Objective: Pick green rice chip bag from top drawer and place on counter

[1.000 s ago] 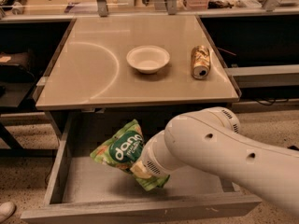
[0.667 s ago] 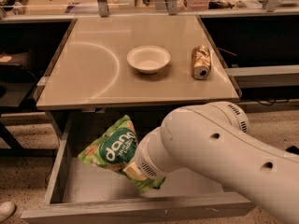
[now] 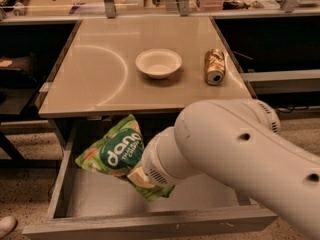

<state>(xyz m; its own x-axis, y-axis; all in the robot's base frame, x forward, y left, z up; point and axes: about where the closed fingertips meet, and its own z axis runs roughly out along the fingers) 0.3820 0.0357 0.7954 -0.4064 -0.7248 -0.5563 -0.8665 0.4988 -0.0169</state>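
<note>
We see the green rice chip bag [image 3: 116,151] in the air above the left half of the top drawer [image 3: 100,196], clear of the drawer's grey floor, with its upper edge about level with the counter [image 3: 95,79] that overhangs the drawer's back. It is a crinkled light-green foil bag, tilted so its left corner points out over the drawer's left wall. A dark-green round patch carries the white word "dang".

The bag's lower right end meets the tip of the thick white arm [image 3: 235,149], which reaches in from the drawer's right side. The gripper sits at that tip, above the middle of the drawer, hidden behind the wrist. We cannot tell how wide the claw is, though the hanging bag suggests it has hold.

We judge the step to be lifting out. To do it well, we would raise the bag fully above the counter's edge before moving it back from the drawer, then set it on bare surface. On the counter, behind the drawer, stand a white bowl [image 3: 158,63] and a gold can [image 3: 215,66] lying on its side.
</note>
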